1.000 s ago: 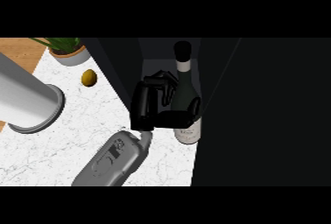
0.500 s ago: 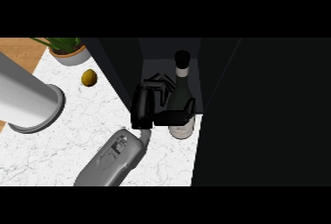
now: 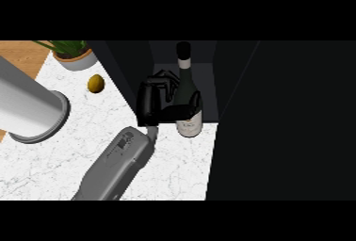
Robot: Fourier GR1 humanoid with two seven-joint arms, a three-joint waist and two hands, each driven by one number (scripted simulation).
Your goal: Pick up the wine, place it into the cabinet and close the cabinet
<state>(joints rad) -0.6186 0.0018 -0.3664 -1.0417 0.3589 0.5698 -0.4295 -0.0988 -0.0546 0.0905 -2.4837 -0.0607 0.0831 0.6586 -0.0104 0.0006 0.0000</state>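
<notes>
The wine bottle [image 3: 185, 70] is dark with a pale label near its base, and its neck points away from me. My left hand [image 3: 153, 101] is shut on the bottle's lower body, thumb across the front and fingers round the far side. The bottle's base hangs at the front lip of the dark cabinet [image 3: 207, 80], and its neck reaches into the opening. My grey forearm [image 3: 115, 164] comes in from the lower edge. My right hand does not show.
A wide black panel [image 3: 285, 122] fills the right side, beside the opening. A large grey cylinder [image 3: 28, 108] lies at the left. A small yellow fruit [image 3: 96, 83] and a potted plant [image 3: 73, 56] sit on the white marble counter [image 3: 55, 164].
My left hand has carried the bottle farther from me and a little left, from over the counter's edge to the cabinet opening. The neck now reaches deeper inside.
</notes>
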